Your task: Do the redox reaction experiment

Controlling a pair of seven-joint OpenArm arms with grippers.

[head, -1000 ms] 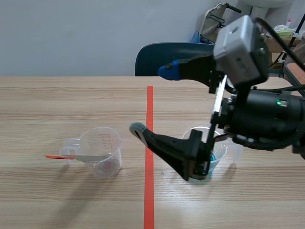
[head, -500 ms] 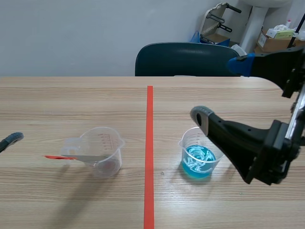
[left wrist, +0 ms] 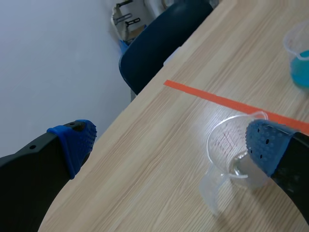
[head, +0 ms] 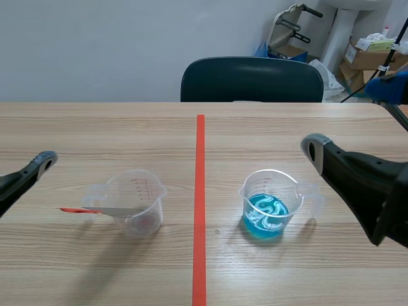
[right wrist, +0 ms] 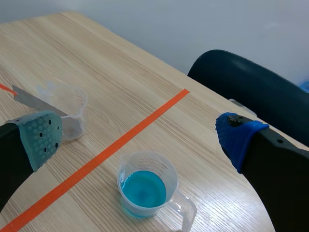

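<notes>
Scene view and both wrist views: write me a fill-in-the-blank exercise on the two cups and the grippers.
The liquid in the right-hand cup is ____. The red-tipped spatula rests in the clear cup, which stands ____ of the tape line. The left gripper and the right gripper both stand ____, holding nothing.
Missing words: blue; left; open.

On bench (head: 95, 127), clear cup (head: 137, 204) w/ red-tipped spatula (head: 111, 210) is seen left of tape line (head: 200, 191); cup w/ blue liquid (head: 268, 207) is seen right, well apart.
</notes>
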